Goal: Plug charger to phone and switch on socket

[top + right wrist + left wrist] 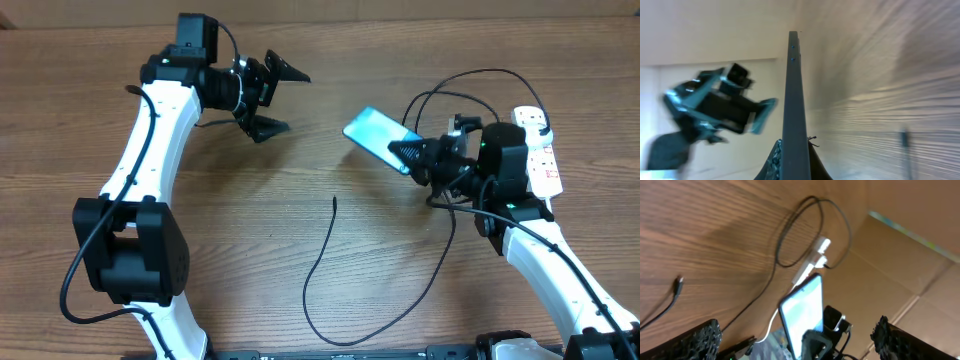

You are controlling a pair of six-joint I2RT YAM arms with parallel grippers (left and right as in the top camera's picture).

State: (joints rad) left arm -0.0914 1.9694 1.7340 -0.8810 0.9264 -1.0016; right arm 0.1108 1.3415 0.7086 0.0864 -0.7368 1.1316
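Overhead: the right gripper (400, 152), jaws pinching the slim smartphone with lit blue-white screen (376, 130), holds it tilted toward the bench's center, near the narrow white power strip (540, 152). The left gripper (283, 100), jaws spread, is empty.

Left wrist: the connector tip (679, 282) of the thin black charger cable (660, 314) lies free.

Right wrist: the smartphone shows edge-on.

Step in hand, as judged: the phone is being presented. The next move calls for the left jaws to grasp the phone's free end.

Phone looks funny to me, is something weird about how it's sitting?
Yes. The phone isn't lying flat: the right fingers pinch one end and hold it tilted up. The charger tip lies loose on the table, not plugged into the phone.
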